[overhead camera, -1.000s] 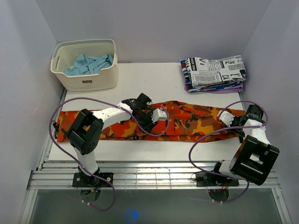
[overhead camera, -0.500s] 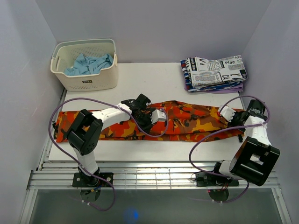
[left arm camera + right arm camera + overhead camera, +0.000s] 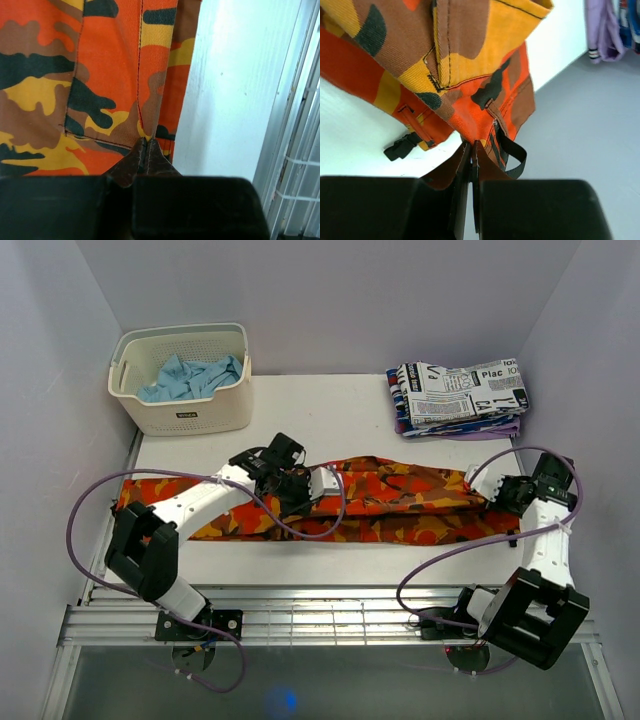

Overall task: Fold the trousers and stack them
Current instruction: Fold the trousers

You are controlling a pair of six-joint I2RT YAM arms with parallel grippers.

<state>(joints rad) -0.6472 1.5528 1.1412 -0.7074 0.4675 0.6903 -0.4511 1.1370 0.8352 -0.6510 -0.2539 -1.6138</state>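
Trousers point(image 3: 400, 495) lie stretched 9-to-3 across the near half of the table point(image 3: 330, 410), narrow as if already doubled lengthwise. The leg end lies flat toward 9 o'clock and the waist end sits at 3 o'clock.

Left claw point(image 3: 322, 485) is clamped tight on the trousers at mid-length. In the wrist view the left claw point(image 3: 145, 145) bites a stitched seam right at the cloth's edge, with bare table just beside it. Right claw point(image 3: 471, 145) is closed on the waist end, gripping cloth next to a black strap point(image 3: 512, 152) and buckle point(image 3: 400, 146). From the top view the right claw point(image 3: 497, 495) sits at the table's 3 o'clock edge.

The two pinches are well apart on one garment, probably so the span between them moves as one piece and the crosswise fold comes out straight. Gripping edges and seams rather than loose middle cloth should limit bunching.

The folded stack point(image 3: 460, 395) sits at 1 o'clock. The basket point(image 3: 180, 415) at 11 o'clock holds blue cloth point(image 3: 190, 375).
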